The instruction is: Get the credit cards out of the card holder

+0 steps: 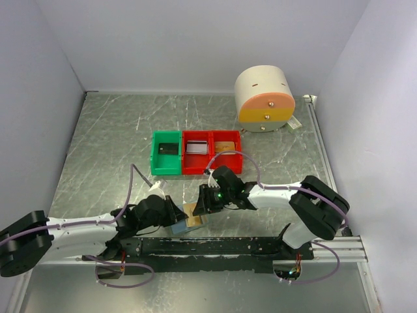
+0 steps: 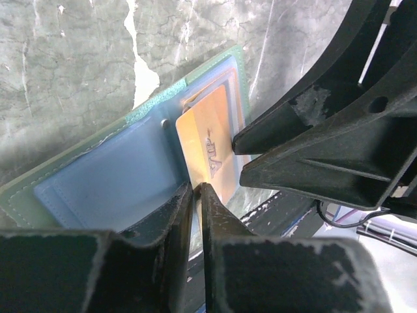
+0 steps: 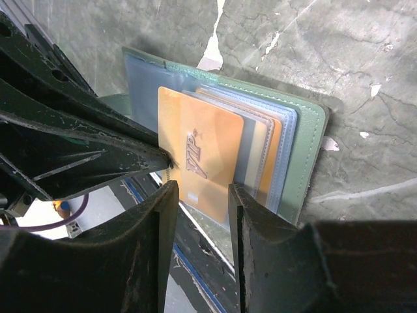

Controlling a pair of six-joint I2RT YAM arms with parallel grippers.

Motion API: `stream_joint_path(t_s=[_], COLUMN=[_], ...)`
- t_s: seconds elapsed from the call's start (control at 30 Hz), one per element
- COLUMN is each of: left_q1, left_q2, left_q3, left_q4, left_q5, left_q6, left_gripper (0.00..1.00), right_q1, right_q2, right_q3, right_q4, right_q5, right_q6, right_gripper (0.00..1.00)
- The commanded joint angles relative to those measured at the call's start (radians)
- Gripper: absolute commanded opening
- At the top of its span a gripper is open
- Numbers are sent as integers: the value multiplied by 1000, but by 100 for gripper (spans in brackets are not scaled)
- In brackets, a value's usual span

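The card holder (image 2: pixel 111 176), a pale blue sleeve with a green border (image 3: pixel 306 143), lies open at the table's near edge (image 1: pixel 178 228). An orange credit card (image 3: pixel 202 150) marked VIP sticks halfway out of its pocket (image 2: pixel 208 147). More orange and tan credit cards (image 3: pixel 277 156) sit tucked behind it. My left gripper (image 2: pixel 197 188) is pinched nearly shut at the card's left edge, over the middle of the holder. My right gripper (image 3: pixel 202 188) hangs over the card's free end. Its jaws stand apart, narrower than the card, and hold nothing. In the top view both grippers (image 1: pixel 176 218) (image 1: pixel 203 203) meet over the holder.
A green bin (image 1: pixel 166 153) and two red bins (image 1: pixel 197 153) (image 1: pixel 226 151) stand mid-table, each with a flat item inside. A round cream and orange drawer unit (image 1: pixel 264 98) is at the back right. The black mounting rail (image 1: pixel 215 246) runs just below the holder.
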Motion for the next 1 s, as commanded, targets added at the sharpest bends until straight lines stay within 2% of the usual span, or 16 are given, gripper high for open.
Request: stream_joint_path(t_s=[0.0, 0.13, 0.33, 0.67, 0.8, 0.97], left_q1=[1, 1, 1, 1, 1, 1], left_q2=[30, 73, 82, -82, -124, -99], left_q3=[-2, -8, 16, 5, -7, 4], left_q4=[88, 146, 98, -136, -160, -147], left_q5=[12, 20, 9, -45, -49, -46], left_q6=[5, 0, -1, -19, -22, -16], left_gripper=[22, 22, 7, 7, 7, 7], right_q1=[1, 2, 2, 1, 2, 2], right_q2=[19, 20, 18, 28, 30, 3], right_q3=[-21, -25, -25, -13, -7, 34], right_q4=[-28, -27, -48, -63, -48, -66], right_q5=[40, 41, 68, 81, 58, 31], right_q6=[-10, -10, -13, -19, -19, -47], right_gripper=[38, 38, 38, 38, 38, 37])
